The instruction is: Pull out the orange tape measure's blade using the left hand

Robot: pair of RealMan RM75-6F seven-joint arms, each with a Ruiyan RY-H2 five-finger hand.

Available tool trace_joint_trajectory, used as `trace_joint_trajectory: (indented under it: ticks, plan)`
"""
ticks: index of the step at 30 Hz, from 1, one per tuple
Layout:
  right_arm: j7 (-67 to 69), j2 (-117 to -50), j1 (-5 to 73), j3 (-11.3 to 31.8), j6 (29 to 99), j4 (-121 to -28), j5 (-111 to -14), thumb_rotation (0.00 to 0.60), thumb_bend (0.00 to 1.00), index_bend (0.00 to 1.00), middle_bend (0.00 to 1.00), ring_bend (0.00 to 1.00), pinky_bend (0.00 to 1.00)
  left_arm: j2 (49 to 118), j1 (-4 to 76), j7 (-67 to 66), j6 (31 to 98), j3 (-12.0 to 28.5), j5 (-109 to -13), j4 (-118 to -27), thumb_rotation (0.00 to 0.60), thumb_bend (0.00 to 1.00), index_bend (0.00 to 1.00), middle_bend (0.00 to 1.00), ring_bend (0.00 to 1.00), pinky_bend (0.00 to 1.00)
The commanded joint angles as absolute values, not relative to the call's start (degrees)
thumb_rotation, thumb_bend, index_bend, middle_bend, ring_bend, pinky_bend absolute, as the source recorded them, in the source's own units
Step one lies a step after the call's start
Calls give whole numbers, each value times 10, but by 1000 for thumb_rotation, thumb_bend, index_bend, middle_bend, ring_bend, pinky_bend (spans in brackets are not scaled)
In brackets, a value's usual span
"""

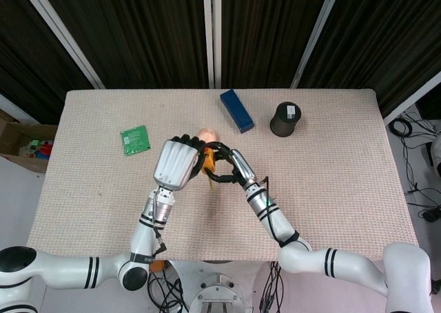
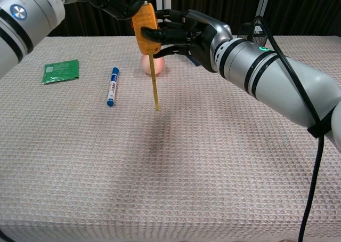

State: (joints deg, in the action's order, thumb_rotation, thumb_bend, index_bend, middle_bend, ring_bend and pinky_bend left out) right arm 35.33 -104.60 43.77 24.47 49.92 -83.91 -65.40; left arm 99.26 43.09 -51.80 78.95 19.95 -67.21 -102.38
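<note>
Over the counter (image 1: 331, 175), my left hand (image 1: 178, 163) and right hand (image 1: 231, 167) are meeting around the orange tape measure (image 1: 209, 162), mostly hidden between them. A green packet (image 1: 135, 140), a blue box (image 1: 236, 110) and a dark cylinder (image 1: 285, 118) are lying farther back, with a pink object (image 1: 205, 134) peeking just behind my fingers.
</note>
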Motion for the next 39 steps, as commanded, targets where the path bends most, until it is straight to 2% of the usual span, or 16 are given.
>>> trace_joint_trajectory:
  ticks: [1,9,20,29,39]
  plan:
    - [353,-1046,438,244,499,-839,-654,600,362,539,489,448,347,992,432,-517,791,198,-670,-1026,600,478,613,564,518,685]
    - [351,-1043,434,243,503,-842,-654,600,362,539,489,448,347,992,432,-496,815,203,-695,-1018,600,486,635,587,540,703]
    - [349,-1046,428,232,507,-840,-659,600,362,538,489,448,348,983,419,-475,892,240,-746,-1017,600,505,656,604,550,711]
    - [350,-1051,418,216,508,-830,-661,600,361,538,489,448,348,927,395,-473,920,271,-749,-1062,600,506,658,609,555,714]
    - [346,-1048,408,198,506,-819,-673,600,362,538,489,448,348,827,373,-434,896,319,-709,-1112,600,508,658,609,555,713]
